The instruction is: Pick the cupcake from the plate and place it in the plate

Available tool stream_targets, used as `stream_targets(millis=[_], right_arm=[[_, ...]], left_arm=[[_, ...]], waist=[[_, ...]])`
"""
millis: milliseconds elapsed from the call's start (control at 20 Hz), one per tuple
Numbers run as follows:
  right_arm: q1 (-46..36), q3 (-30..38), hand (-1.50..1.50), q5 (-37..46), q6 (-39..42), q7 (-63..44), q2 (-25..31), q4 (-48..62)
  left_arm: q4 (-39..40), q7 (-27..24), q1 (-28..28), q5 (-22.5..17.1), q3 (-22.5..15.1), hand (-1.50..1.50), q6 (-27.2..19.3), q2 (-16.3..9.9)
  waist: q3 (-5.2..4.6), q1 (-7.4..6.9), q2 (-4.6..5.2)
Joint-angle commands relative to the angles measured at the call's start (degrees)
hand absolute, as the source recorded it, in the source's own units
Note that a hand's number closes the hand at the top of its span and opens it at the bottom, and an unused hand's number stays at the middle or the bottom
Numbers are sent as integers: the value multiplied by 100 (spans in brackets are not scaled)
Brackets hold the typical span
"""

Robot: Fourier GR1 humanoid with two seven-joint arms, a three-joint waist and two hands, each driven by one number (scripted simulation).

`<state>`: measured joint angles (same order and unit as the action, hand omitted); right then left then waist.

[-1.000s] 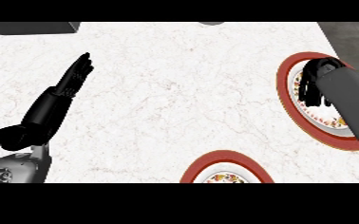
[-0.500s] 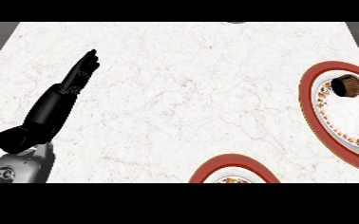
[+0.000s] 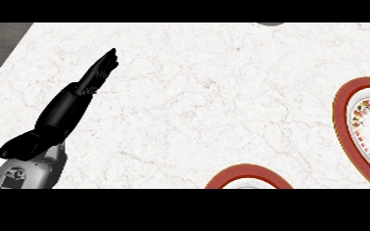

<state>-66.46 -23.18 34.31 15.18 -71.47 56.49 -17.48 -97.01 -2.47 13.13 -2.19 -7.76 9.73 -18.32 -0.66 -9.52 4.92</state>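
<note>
Since half a second ago, both red-rimmed plates have slid toward the right and lower edges of the head view, and the dark cupcake that sat on the right-hand one no longer shows, so where it lies cannot be told. Straight black fingers [image 3: 104, 64] of the left hand [image 3: 69, 105] point up and to the right over the white marbled stone counter [image 3: 209, 93], stretched flat and holding nothing, with the thumb sticking out low at the left near the grey forearm [image 3: 33, 172]. Well apart from that hand, the round red-rimmed plate with a patterned white centre [image 3: 347, 127] is cut off by the right edge, and a second round red-rimmed plate [image 3: 249, 173] peeks in at the bottom. The right hand shows nowhere.
</note>
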Motion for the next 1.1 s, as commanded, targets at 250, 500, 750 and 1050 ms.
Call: stream_targets(millis=[250,500,750,1050], right_arm=[[-494,-252,150,858,-1403,-1376,197,1085],[-672,-324,150,1041,-1900,-1377,147,1641],[-697,-455,150,1184,-2466,-1375,194,1740],[-436,-578,150,1302,-2719,-1373,258,1748]], left_arm=[[77,61,171,31,-199,0,63,118],[149,116,329,23,-205,0,16,210],[176,107,324,26,-147,0,8,178],[238,210,338,32,-102,0,-84,229]], waist=[[35,-210,15],[45,-103,-49],[54,-75,-84],[61,188,-167]])
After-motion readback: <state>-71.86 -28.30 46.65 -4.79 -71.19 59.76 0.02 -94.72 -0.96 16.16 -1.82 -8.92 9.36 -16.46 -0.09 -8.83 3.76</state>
